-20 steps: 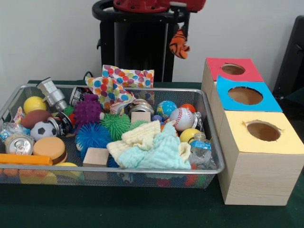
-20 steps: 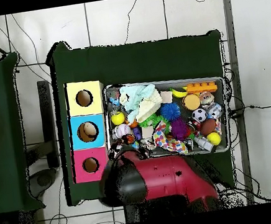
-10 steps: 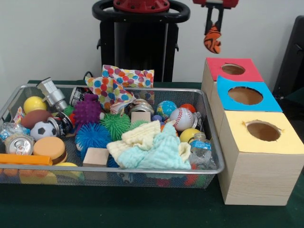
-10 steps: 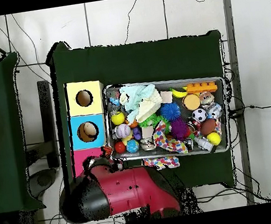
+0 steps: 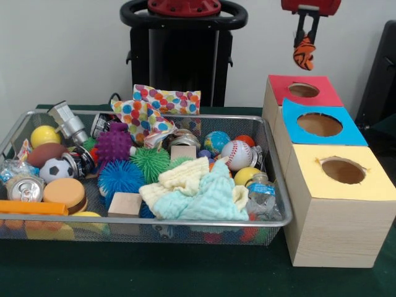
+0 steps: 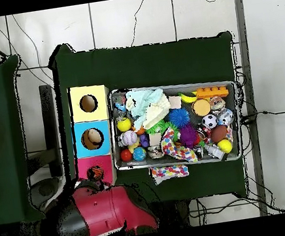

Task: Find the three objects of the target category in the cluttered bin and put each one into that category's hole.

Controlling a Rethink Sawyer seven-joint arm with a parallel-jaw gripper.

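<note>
Claw (image 5: 305,38) clenched on orange, black-striped toy (image 5: 304,54), above red box (image 5: 318,94).

Gripper (image 5: 305,44) raised, pointing down, jaws clamped

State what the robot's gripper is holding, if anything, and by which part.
The gripper holds a small orange-and-black striped toy by its top, pinched between the fingers, above the red box.

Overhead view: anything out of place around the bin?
Yes. A polka-dot fabric piece lies on the green tablecloth outside the wire mesh bin, on the robot's side, not among the clutter. Otherwise nothing is spilled; the gripper holds an orange-and-black striped toy above the red-topped box.
</note>
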